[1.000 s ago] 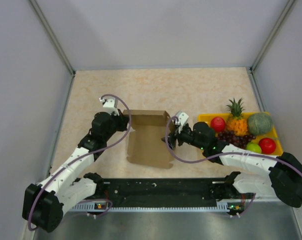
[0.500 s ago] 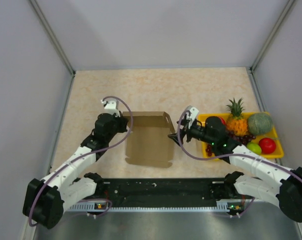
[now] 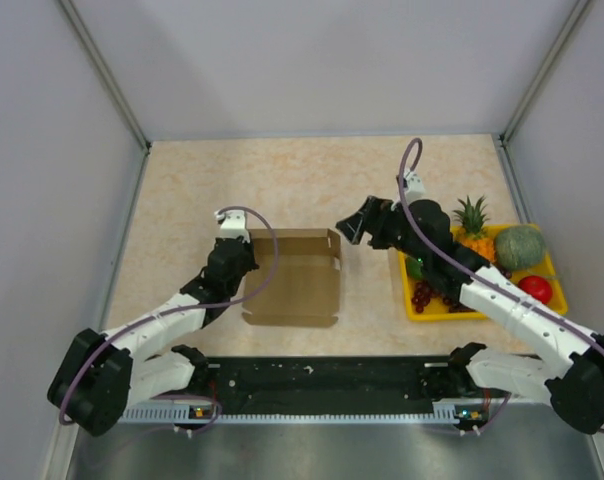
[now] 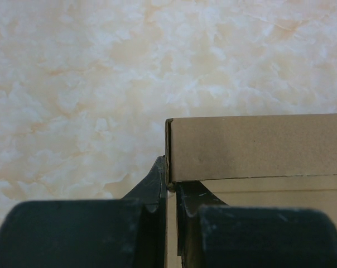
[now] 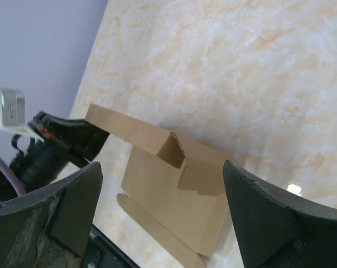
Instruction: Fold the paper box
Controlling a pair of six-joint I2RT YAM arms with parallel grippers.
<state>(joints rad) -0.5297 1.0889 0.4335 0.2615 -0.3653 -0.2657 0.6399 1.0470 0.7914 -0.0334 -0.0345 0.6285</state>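
Box: I've got the plain brown kraft cardboard paper box (image 3: 292, 285) mid-worktop (image 3: 312, 180), nearer the near edge, between my two arms.
Shape so far: open-topped and half-formed. The far wall is standing, a corner tab is tucked inward, and the near flap looks flat with small tabs showing.
Left pincer (image 3: 244, 258): clamped on the box's left wall at the far-left corner. I read that as an anchor so the box can't slide.
Right pincer (image 3: 354, 228): spread wide, holding nothing, hanging just off the box's far-right corner, with room to drop onto the right wall, I'd say.
Yellow plastic fruit tray (image 3: 410, 310): by the right edge, not part of this job.
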